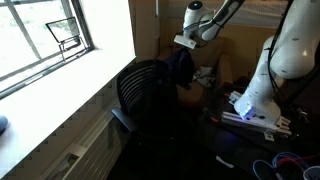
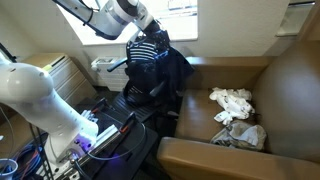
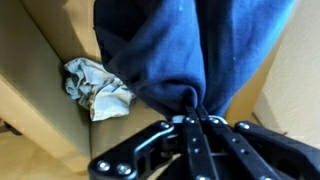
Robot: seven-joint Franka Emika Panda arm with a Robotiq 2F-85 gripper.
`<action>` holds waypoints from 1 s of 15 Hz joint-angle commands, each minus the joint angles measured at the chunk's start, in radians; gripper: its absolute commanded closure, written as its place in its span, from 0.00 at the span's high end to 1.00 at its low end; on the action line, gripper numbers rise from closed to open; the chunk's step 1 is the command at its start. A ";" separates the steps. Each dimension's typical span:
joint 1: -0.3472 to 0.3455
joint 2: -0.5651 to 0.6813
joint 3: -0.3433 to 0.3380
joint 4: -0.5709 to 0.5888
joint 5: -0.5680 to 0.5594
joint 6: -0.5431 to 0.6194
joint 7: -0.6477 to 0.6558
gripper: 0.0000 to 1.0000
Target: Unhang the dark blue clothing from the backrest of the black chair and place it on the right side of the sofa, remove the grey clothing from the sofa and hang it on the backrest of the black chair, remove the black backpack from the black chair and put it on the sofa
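My tool (image 3: 195, 120) is clamped shut on a bunched fold of the dark blue clothing (image 3: 190, 50). In the wrist view the two fingers meet with the cloth pinched between them, and the rest of the garment spreads out above the pinch in wide navy folds.

In both exterior views the tool sits at the top edge of the black chair (image 1: 145, 100), right by its backrest (image 2: 142, 52). The dark blue clothing hangs down from the tool along the sofa-facing side of that backrest, limp and long, and covers part of the ribbed slats. I cannot tell whether any of it is caught on the backrest.

The sofa (image 2: 290, 90) stands just beside the chair, on the side away from the window (image 1: 50, 40). The grey clothing (image 2: 232, 99) lies crumpled on the sofa's seat, well apart from the chair — pale against the brown cushion, in two loose heaps in an exterior view. The wrist view shows it as a wrinkled lump past the hanging navy cloth.

The chair's seat is dark and half hidden by the garment — I cannot make out the backpack there.
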 commanded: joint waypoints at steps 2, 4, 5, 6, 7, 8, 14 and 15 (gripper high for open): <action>-0.255 -0.012 -0.031 -0.012 -0.141 -0.011 0.104 0.01; -0.324 0.027 0.001 0.000 -0.072 -0.054 0.122 0.01; -0.348 0.002 0.034 -0.005 -0.100 -0.018 0.080 0.04; -0.383 0.007 0.041 -0.006 -0.097 -0.028 0.082 0.04; -0.397 0.012 0.046 -0.006 -0.096 -0.034 0.089 0.04; -0.396 0.018 0.062 -0.018 -0.055 0.000 0.077 0.01; -0.580 0.201 0.213 -0.134 0.490 0.397 -0.160 0.01; -0.666 0.239 0.317 -0.146 0.582 0.438 -0.186 0.01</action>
